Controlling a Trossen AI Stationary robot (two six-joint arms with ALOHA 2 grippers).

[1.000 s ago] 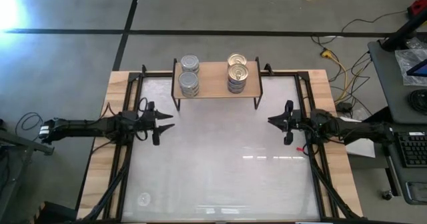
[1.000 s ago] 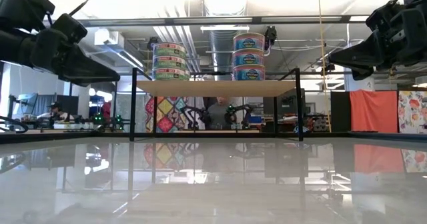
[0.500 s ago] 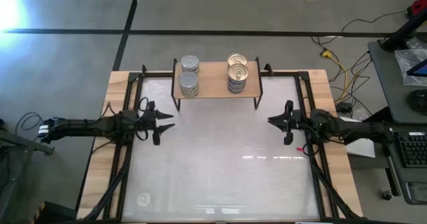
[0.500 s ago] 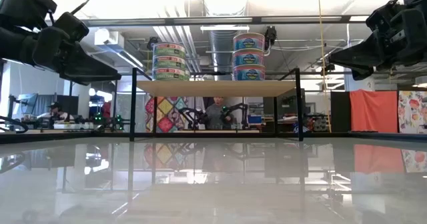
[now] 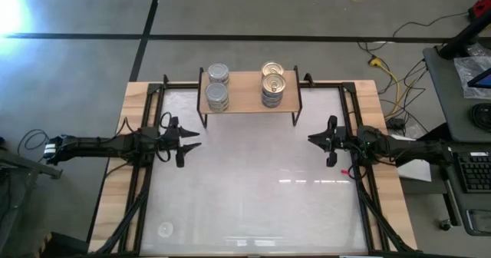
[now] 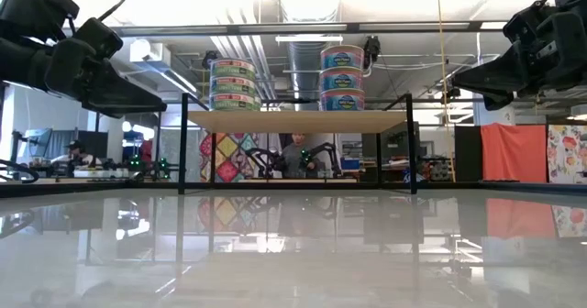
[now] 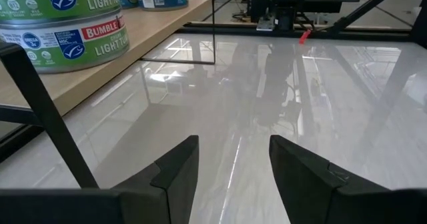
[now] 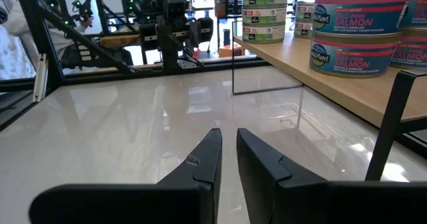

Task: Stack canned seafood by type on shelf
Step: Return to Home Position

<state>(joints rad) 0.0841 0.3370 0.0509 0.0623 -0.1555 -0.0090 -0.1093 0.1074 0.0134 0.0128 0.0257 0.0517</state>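
Grey concrete floor [image 5: 77,66] surrounds the counter [image 5: 253,204], a glossy white top framed in pale wood. Noted at the counter's far edge, about midway across: the shelf [image 5: 244,90], a light-wood board on thin black legs.

Location of the canned seafood: all of it is on the shelf, sorted into two groups. The silver-topped tins [image 5: 218,97] occupy the end nearer the left arm [image 5: 107,145], in two spots, one toward the rear edge and one toward the front. The gold-topped tins [image 5: 272,89] sit right of centre, likewise one spot behind the other. Bare board separates the groups. Seen level from counter height, the silver-topped group reads as a green-labelled stack [image 6: 233,84] and the gold-topped group as a blue-labelled stack [image 6: 342,77], the blue one reaching slightly higher. The count per stack cannot be confirmed from where I stand.

The left arm lies level over the counter's left side, pointing inward, well apart from the shelf. The left jaws are parted with a clear gap, nothing between them, above bare counter.

The right arm [image 5: 391,147] mirrors it on the opposite side, also well apart from the shelf. The right jaws are all but closed, a thin slit remaining, gripping nothing
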